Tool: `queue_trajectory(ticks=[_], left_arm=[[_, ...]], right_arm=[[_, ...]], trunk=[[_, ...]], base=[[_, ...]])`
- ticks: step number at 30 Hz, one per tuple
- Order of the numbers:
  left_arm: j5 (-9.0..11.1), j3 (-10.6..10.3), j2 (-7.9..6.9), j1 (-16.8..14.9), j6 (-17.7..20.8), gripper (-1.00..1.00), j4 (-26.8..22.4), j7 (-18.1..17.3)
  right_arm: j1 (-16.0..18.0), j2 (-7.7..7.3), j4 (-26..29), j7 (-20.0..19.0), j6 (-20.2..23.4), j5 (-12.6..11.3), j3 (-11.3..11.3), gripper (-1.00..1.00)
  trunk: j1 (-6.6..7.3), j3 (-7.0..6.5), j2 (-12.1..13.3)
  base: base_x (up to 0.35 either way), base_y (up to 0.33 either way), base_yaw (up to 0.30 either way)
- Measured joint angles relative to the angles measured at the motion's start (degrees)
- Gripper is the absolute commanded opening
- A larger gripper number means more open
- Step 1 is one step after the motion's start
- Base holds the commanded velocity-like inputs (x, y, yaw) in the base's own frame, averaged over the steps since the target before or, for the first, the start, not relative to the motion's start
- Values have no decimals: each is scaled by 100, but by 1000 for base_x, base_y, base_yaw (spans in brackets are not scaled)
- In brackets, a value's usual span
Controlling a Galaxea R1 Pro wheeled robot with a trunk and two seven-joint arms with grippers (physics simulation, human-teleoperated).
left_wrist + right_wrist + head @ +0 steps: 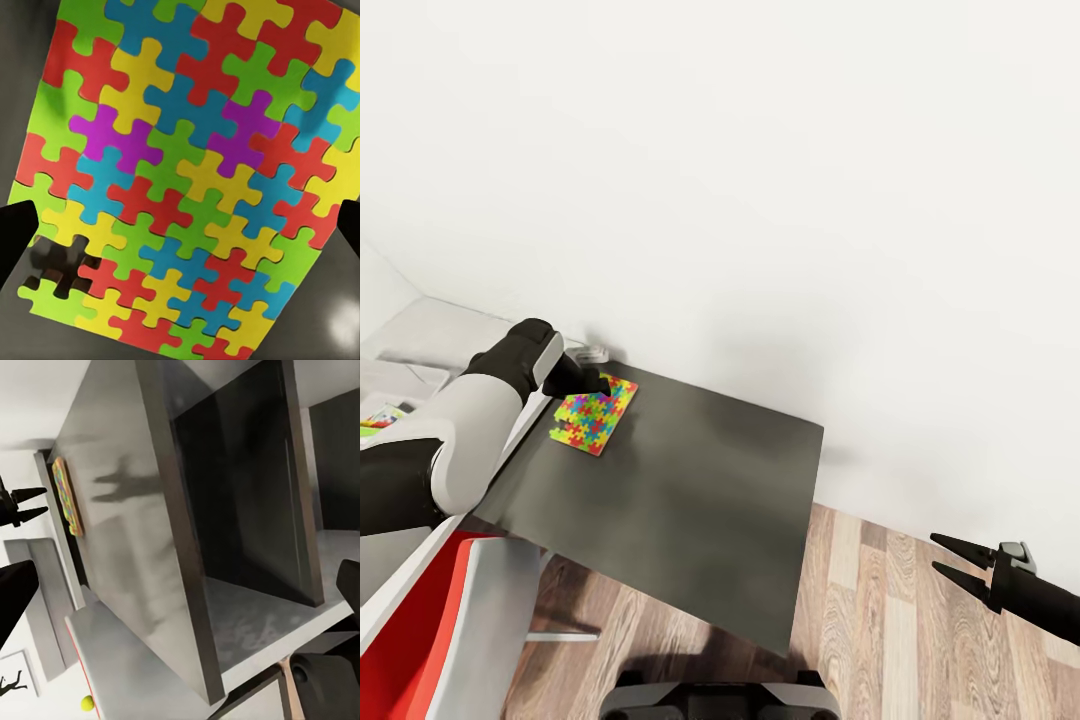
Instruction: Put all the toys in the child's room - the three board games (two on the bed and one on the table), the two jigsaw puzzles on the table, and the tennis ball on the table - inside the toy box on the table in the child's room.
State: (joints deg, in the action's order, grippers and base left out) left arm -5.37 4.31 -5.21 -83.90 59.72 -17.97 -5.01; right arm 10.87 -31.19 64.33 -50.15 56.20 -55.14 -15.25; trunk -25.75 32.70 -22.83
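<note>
Bright interlocking pieces of a jigsaw puzzle (184,180) lie directly under my left jaws (592,381), which are spread wide just above the mat. It rests flat on the dark grey side unit of the table (690,500), at its ten o'clock corner. My right jaws (952,557) hang spread over wooden floor (890,620) at four o'clock.

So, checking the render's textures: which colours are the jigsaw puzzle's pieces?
The jigsaw puzzle has red, yellow, green, blue and purple pieces, clearest in the left wrist view.
</note>
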Motion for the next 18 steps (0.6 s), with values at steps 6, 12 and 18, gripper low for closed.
queue_trajectory(ticks=[6,12,18], left_arm=[[-1,0,6,0,0,100,0,-1],[-3,0,10,0,0,100,0,-1],[-4,0,9,0,0,100,0,1]], right_arm=[[0,0,-14,0,0,0,6,100],[0,0,-24,0,0,0,8,100],[0,0,-26,0,0,0,9,100]], trunk=[[0,4,0],[0,17,0],[0,58,0]], base=[[0,0,0],[0,0,0],[-1,0,0]])
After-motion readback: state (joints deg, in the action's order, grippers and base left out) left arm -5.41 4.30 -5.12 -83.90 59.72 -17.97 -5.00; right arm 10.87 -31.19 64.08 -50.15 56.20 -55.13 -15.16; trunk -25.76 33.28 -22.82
